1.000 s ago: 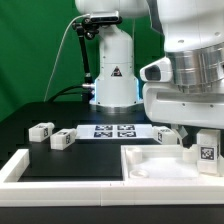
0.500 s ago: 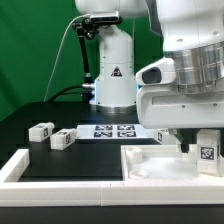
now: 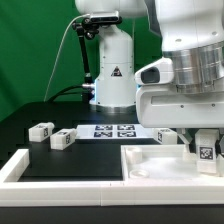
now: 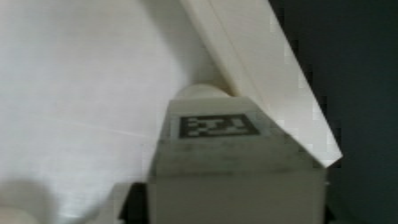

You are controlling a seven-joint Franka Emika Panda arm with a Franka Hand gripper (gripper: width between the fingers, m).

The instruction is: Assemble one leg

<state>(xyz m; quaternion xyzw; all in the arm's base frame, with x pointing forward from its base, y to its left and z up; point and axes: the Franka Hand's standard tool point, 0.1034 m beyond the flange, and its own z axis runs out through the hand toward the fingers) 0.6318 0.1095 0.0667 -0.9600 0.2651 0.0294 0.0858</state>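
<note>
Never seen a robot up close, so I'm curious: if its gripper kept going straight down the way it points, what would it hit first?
Probably the white panel, near its raised rim. The leg held in the gripper would touch first; how far above it hangs is unclear.

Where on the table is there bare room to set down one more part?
The bare black table between the two loose legs, the marker board and the white panel is free. The exterior view's right is crowded: the hand holds a leg by the panel there.
</note>
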